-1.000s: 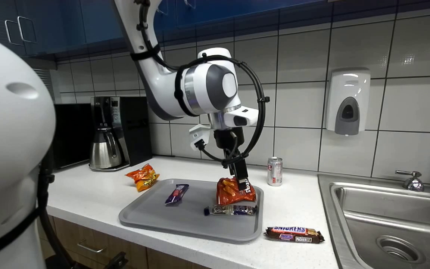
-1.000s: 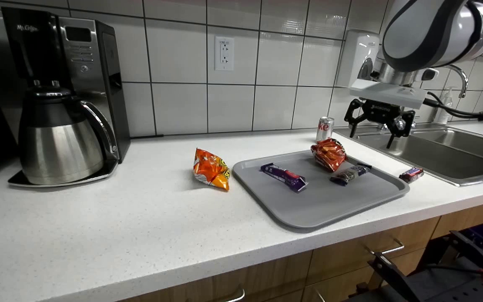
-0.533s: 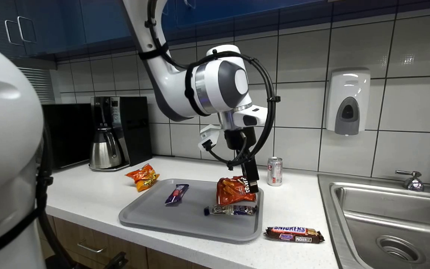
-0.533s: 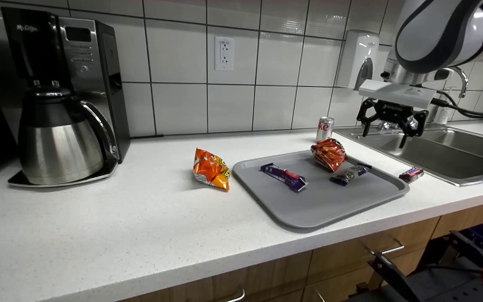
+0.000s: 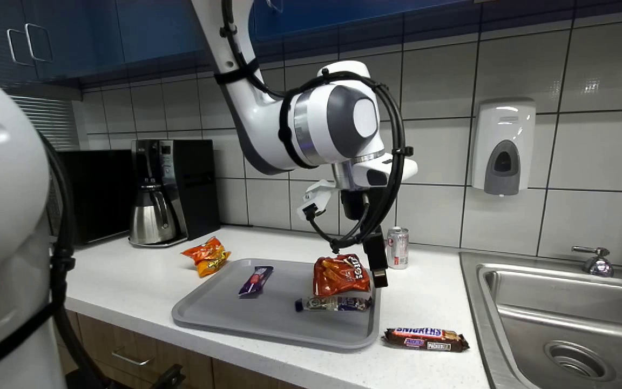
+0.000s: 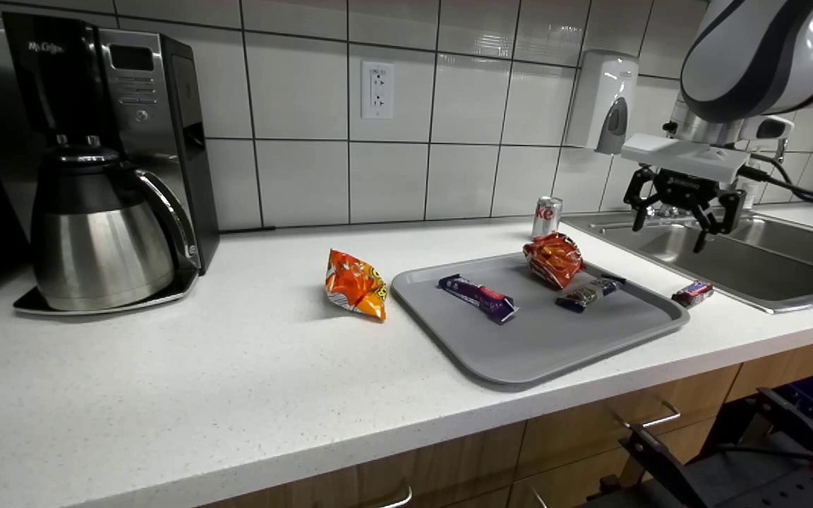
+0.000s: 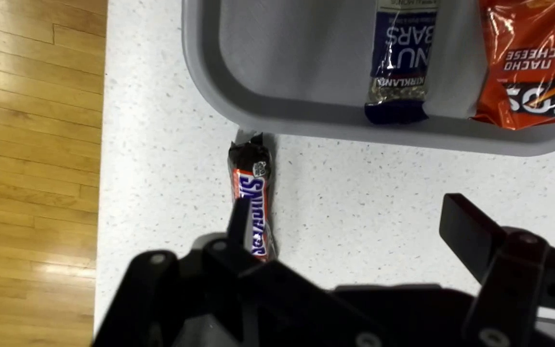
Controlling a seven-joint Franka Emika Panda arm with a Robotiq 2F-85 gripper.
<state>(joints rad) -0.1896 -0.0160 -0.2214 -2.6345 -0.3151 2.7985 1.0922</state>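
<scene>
Over towards the sink (image 5: 559,297) the gripper (image 7: 346,209) has swung this past second, jaws wide apart and empty! Snickers (image 5: 426,340) lies below on the counter (image 7: 162,144), partly hidden by one finger (image 7: 239,217) in the wrist view. Just beside it, the tray (image 5: 224,308) carries nut bar (image 5: 333,304), chips (image 5: 339,278) and purple bar (image 5: 256,281); a can (image 5: 399,249) stands near the chips.

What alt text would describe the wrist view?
Empty, open black gripper partly hiding a long brown Snickers bar on a speckled white counter; at top, a gray round-cornered tray holds a navy plastic-wrapped nut bar and a shiny red nacho cheese bag.
</scene>
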